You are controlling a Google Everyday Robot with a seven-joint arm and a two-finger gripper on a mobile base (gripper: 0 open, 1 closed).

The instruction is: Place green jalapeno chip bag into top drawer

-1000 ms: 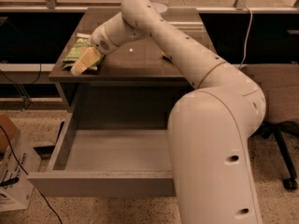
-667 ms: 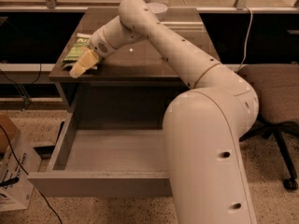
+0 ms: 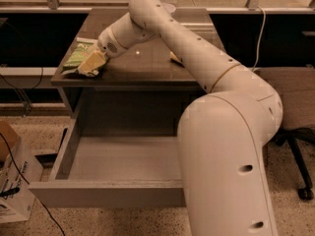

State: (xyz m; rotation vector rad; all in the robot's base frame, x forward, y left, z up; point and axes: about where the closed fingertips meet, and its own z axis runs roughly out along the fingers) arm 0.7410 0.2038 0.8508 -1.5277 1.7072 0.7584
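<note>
The green jalapeno chip bag (image 3: 77, 54) lies on the front left corner of the brown table (image 3: 147, 65). My gripper (image 3: 90, 64) reaches across the table from the right and sits low on the bag's near right edge, touching or just over it, and hides part of it. The top drawer (image 3: 106, 194) is pulled fully open below the table. Its light grey inside holds nothing that I can see. My arm hides the drawer's right part.
A small yellow thing (image 3: 173, 58) lies on the table behind my arm. A cardboard box (image 3: 12, 181) and cables stand on the floor left of the drawer. An office chair base (image 3: 295, 151) is at the right. Dark shelving runs behind the table.
The gripper stays at the bag on the table's front left corner. The arm has shifted only slightly. The bag has moved slightly.
</note>
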